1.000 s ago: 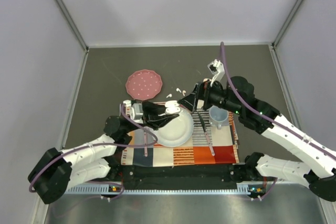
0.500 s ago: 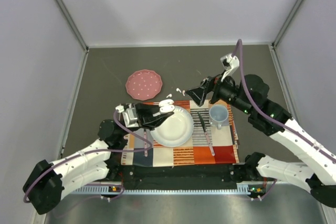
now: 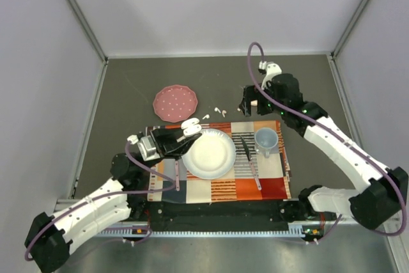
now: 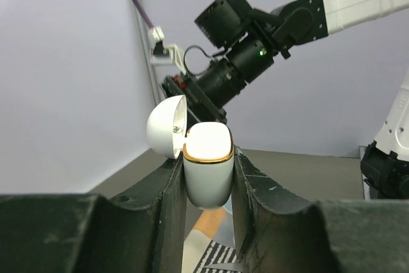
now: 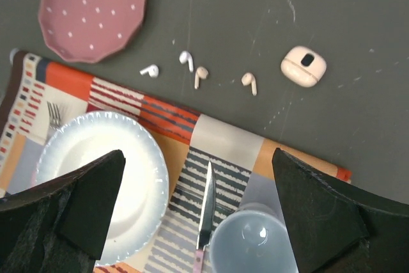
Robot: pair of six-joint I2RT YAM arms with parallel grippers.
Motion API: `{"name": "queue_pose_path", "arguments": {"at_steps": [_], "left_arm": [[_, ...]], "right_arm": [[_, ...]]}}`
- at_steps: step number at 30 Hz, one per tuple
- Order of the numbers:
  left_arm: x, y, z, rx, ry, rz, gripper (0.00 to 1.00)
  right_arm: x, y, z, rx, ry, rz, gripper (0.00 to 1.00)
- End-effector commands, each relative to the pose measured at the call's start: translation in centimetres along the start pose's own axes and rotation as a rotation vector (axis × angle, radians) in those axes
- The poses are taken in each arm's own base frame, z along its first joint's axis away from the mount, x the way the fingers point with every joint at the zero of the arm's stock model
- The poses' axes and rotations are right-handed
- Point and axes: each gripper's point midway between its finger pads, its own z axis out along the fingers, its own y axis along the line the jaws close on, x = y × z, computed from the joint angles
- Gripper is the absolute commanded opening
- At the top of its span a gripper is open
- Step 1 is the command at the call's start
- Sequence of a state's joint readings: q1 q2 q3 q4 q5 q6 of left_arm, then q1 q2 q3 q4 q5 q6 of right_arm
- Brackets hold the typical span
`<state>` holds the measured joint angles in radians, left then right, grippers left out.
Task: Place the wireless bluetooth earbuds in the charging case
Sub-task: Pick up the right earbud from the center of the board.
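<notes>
Dark scuffed tabletop (image 3: 128,87), pale walls (image 3: 211,11) (earbuds (image 5: 186,59) lying loose)

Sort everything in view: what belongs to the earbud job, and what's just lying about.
Job: white charging case, lid open; two white earbuds; two peach earbuds; peach case.
Lying about: pink plate, white plate, knife, cup, striped placemat.

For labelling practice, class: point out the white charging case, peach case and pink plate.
white charging case (image 4: 208,171), left wrist view, body front
peach case (image 5: 303,68), right wrist view, top face
pink plate (image 5: 92,7), right wrist view, centre
</notes>
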<state>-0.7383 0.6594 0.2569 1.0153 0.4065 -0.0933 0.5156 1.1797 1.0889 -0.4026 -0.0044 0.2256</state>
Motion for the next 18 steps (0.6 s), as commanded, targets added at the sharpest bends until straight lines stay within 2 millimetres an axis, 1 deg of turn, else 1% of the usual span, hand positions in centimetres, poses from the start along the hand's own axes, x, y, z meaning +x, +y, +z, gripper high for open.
{"name": "queue_pose_path", "arguments": {"at_steps": [1,2,4,5,6,7,8,9,11,12,13,14,15,16,17,18], "left_arm": [[-0.7,1.3,-0.5,-0.082,-0.010,0.035,0.00],[-0.6,1.3,-0.6,-0.085,-0.003,0.040,0.00],[-0.9,1.4,-0.7,-0.091,-0.006,0.047,0.00],[-0.8,1.5,-0.7,-0.092,0.003,0.050,0.00],[-0.8,1.5,-0.7,-0.094,0.009,0.051,0.00],[-0.9,1.5,-0.6,-0.092,0.009,0.054,0.00],[-0.8,1.5,-0.7,-0.094,0.016,0.059,0.00],[-0.6,1.7,-0.8,-0.102,0.028,0.059,0.00],[-0.6,1.8,-1.0,-0.111,0.029,0.067,0.00],[-0.5,1.9,-1.1,-0.119,0.035,0.068,0.00],[-0.7,1.9,-1.2,-0.121,0.032,0.069,0.00],[-0.8,1.9,-1.3,-0.122,0.032,0.070,0.00],[-0.8,2.0,-1.4,-0.128,0.039,0.090,0.00],[-0.9,2.1,-1.5,-0.131,0.039,0.094,0.00],[-1.1,2.2,-1.5,-0.137,0.038,0.105,0.00],[-1.4,2.3,-1.6,-0.143,0.035,0.111,0.00]], "right_arm": [[-0.1,0.5,1.9,-0.030,0.047,-0.035,0.99],[0.2,1.1,2.5,-0.062,0.064,-0.023,0.98],[0.6,1.4,4.0,-0.072,0.092,0.004,0.92],[2.0,1.3,6.0,-0.066,0.146,0.025,0.89],[1.4,1.8,6.6,-0.087,0.147,0.026,0.82],[1.7,1.9,7.4,-0.104,0.165,0.009,0.80],[2.6,2.3,9.2,-0.131,0.192,0.003,0.79],[2.2,2.5,10.0,-0.145,0.179,-0.014,0.76],[2.6,2.5,11.7,-0.164,0.182,-0.066,0.70],[2.7,2.5,12.9,-0.173,0.194,-0.083,0.65],[2.8,2.5,13.5,-0.183,0.195,-0.119,0.64],[2.0,2.6,14.1,-0.187,0.178,-0.130,0.61],[3.1,2.5,15.2,-0.193,0.214,-0.136,0.58],[3.2,2.6,15.7,-0.205,0.218,-0.157,0.57],[2.7,2.8,16.4,-0.210,0.212,-0.166,0.56],[2.8,2.8,16.8,-0.212,0.220,-0.178,0.56]]}}
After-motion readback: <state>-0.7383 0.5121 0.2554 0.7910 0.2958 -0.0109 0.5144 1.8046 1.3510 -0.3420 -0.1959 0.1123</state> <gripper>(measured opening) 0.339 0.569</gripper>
